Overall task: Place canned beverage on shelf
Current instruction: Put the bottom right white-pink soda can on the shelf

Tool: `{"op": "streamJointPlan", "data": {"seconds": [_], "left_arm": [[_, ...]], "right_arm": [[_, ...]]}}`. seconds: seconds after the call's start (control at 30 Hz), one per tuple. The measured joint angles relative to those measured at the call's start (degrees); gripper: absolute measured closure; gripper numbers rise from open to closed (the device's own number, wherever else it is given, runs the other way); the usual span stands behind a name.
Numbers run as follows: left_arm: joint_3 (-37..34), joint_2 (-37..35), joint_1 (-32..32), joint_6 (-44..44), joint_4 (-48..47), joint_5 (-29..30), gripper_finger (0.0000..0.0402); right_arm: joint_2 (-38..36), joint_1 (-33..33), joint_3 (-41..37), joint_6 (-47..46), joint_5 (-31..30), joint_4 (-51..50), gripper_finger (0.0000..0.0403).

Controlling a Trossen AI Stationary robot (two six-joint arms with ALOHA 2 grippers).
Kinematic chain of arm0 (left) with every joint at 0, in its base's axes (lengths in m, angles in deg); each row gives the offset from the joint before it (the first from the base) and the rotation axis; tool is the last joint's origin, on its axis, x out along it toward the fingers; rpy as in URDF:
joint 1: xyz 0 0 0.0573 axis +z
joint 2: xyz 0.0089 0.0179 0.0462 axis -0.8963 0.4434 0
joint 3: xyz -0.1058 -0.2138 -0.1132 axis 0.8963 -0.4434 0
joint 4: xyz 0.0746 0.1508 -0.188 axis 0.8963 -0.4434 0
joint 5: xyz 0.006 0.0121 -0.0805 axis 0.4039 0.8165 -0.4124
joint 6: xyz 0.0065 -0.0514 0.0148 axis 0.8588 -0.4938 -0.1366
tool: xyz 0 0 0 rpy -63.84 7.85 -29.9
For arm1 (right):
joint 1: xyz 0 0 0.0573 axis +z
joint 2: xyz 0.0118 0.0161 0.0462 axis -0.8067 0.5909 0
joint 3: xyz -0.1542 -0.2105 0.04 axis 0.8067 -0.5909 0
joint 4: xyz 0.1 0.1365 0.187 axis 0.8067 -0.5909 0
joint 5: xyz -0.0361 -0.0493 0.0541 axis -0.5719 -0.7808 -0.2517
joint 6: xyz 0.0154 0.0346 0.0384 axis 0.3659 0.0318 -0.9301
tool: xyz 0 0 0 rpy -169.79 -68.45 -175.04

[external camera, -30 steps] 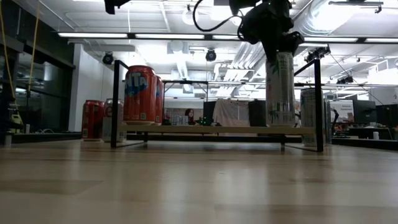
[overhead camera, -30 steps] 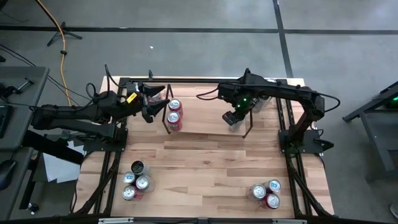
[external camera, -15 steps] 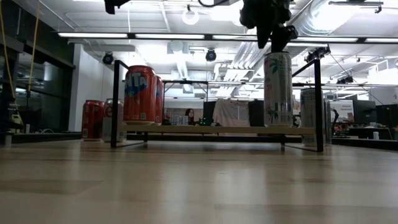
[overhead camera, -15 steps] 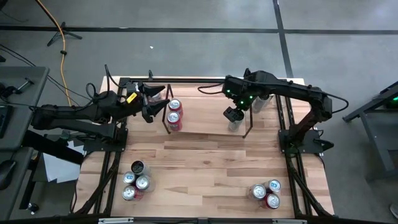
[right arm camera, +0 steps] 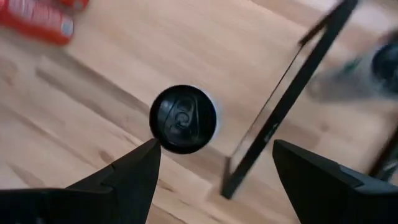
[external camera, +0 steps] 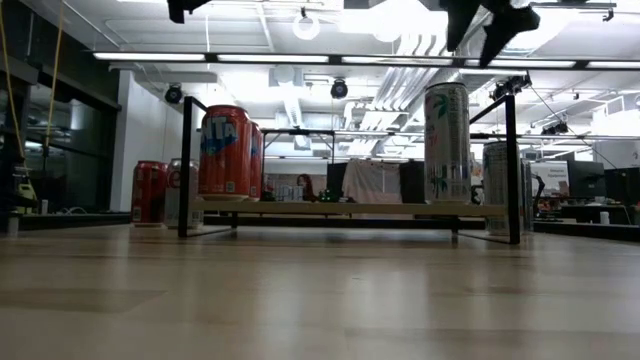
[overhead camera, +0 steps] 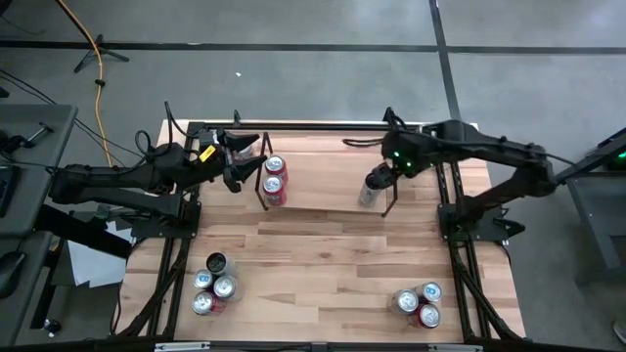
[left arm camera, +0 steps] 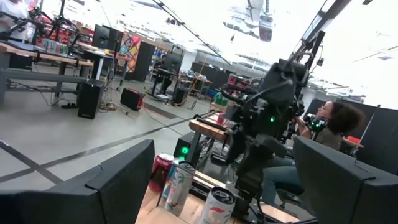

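Observation:
A tall pale canned beverage [external camera: 446,143] stands upright on its base at the right end of the shelf [external camera: 350,208], a low black-rod rack with a solid wooden top. My right gripper [external camera: 478,35] hangs open above it and a little toward the right, touching nothing. Its wrist view looks down on the can's dark top [right arm camera: 183,118] between the spread fingers. Red cans [overhead camera: 275,181] stand at the shelf's left end. My left gripper [overhead camera: 245,161] waits open just left of them.
Groups of spare cans stand near the table's front left [overhead camera: 211,286] and front right [overhead camera: 419,304]. More cans stand beside the shelf [external camera: 150,192]. The shelf's thin corner rods [right arm camera: 280,118] rise close to the placed can. The shelf top between the red cans and the tall can is bare.
My right gripper has risen straight off the tall can's top, then drawn back toward the table's right edge while rolling about its wrist. The can stays upright on the shelf where it was.

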Motion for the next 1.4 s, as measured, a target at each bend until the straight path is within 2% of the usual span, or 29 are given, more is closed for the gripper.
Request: {"op": "streamJointPlan", "data": {"seconds": [0.2, 0.3, 0.37, 0.53, 1.4], "left_arm": [[0.0, 0.0, 0.0, 0.0, 0.0, 0.1, 0.0064], [0.0, 0.0, 0.0, 0.0, 0.0, 0.1, 0.0064], [0.0, 0.0, 0.0, 0.0, 0.0, 0.1, 0.0064], [0.0, 0.0, 0.0, 0.0, 0.0, 0.1, 0.0064], [0.0, 0.0, 0.0, 0.0, -0.1, 0.1, 0.0064]], "right_arm": [[-2.7, 4.8, -10.9, -15.8, -3.3, 12.3, 0.0107], [-1.6, 6.3, -13.5, -18.8, -5.4, 17.6, 0.0107], [-0.5, 6.7, -13.8, -20.2, -7.2, 17.5, 0.0107], [1.3, 7.0, -13.2, -22.8, -10.6, 15.9, 0.0107], [4.9, 6.8, -13.2, -24.5, -12.7, 19.7, 0.0107]]}}
